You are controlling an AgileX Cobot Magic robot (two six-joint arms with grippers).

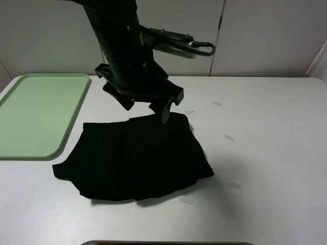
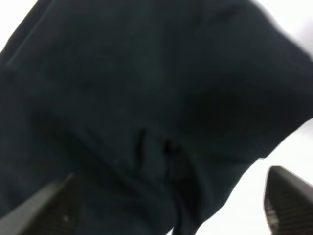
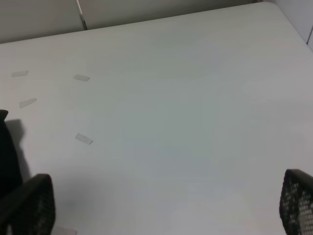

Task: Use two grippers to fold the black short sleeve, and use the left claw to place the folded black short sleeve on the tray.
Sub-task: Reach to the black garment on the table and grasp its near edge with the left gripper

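Observation:
The black short sleeve (image 1: 138, 158) lies folded into a rumpled rectangle on the white table, right of the tray (image 1: 36, 112); no lettering or label shows. My left gripper (image 1: 146, 109) hangs high above the shirt's far edge with its jaws apart. In the left wrist view the shirt (image 2: 146, 98) fills the frame, and the open gripper (image 2: 168, 215) holds nothing. My right gripper (image 3: 164, 210) is open and empty over bare table, and a strip of the shirt (image 3: 7, 156) shows at the frame's edge. The right arm is out of the exterior view.
The mint-green tray sits at the table's left side and holds nothing. Small clear tape strips (image 1: 229, 137) lie on the table right of the shirt, and also show in the right wrist view (image 3: 83, 138). A metal bracket (image 1: 196, 48) sticks out from the left arm.

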